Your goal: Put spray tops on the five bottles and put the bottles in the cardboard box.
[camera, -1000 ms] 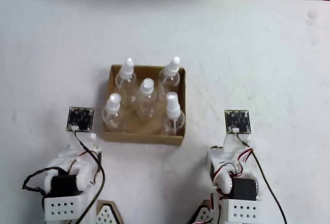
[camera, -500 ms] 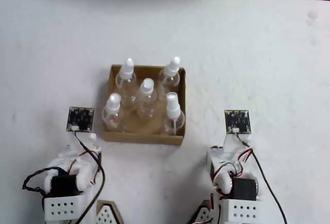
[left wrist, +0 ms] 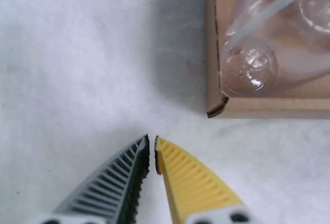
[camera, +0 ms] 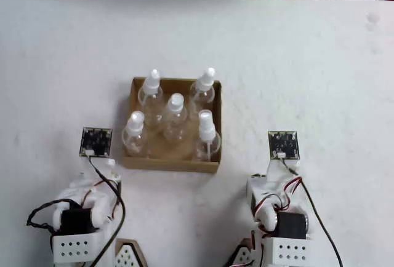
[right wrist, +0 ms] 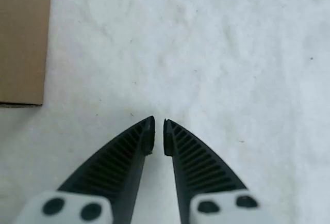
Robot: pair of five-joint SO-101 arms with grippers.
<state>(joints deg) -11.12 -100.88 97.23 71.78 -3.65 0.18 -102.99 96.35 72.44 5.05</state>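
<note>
Several clear bottles with white spray tops point(camera: 175, 118) stand upright inside the shallow cardboard box point(camera: 172, 160) at the table's middle. In the high view both arms are folded back at the near edge, one on either side of the box. My left gripper point(left wrist: 152, 140) is shut over bare table beside the box's corner point(left wrist: 215, 105), with one bottle's base point(left wrist: 248, 68) seen through the box opening. My right gripper point(right wrist: 158, 127) is shut above the white table, the box's side point(right wrist: 23, 38) off to one side.
The table is covered by a white cloth point(camera: 308, 64). Each arm's base point(camera: 77, 230) and wiring point(camera: 280, 218) sits at the near edge. Dark floor lies beyond the far edge.
</note>
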